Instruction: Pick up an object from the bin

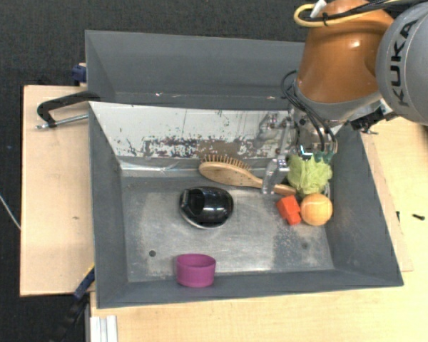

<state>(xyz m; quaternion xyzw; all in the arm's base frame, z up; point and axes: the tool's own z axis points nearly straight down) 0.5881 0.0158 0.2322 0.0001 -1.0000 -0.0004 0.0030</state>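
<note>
The tool (291,171) is seen low in the right rear part of the bin (107,212), near the back wall. Whether it is spread or pressed together cannot be told. It is set just beside a green crumpled thing (310,175) and over the handle end of a wooden hairbrush (230,172), which is laid along the back of the floor. Just in front of the green thing, an orange block (289,209) and a peach-coloured ball (316,209) are found side by side. A black rounded object (207,206) is placed mid-floor, and a purple cup (195,270) at the front wall.
</note>
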